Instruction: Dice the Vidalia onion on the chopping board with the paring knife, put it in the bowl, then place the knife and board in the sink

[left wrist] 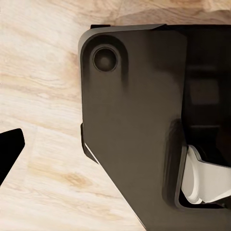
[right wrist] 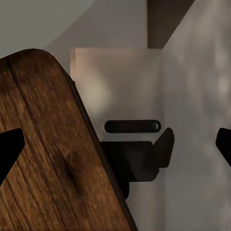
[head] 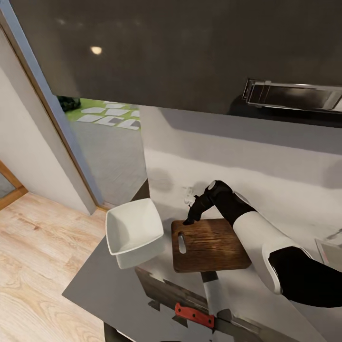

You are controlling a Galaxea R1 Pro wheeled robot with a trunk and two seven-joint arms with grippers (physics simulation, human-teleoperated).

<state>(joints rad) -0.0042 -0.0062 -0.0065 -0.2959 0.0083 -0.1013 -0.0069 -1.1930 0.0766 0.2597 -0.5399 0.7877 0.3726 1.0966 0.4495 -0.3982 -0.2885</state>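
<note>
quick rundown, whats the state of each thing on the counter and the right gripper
chopping board: flat on the countertop, nothing on it, handle slot toward the bowl
bowl: upright beside the board, looks empty
paring knife: red handle at the near counter edge, not held
right gripper: at the board's far corner by the slot; whether it grips cannot be told

countertop (head: pixel 95 280) carries bowl (head: pixel 134 231), chopping board (head: pixel 209 244) just beside it, paring knife (head: pixel 194 315) near front edge
</note>
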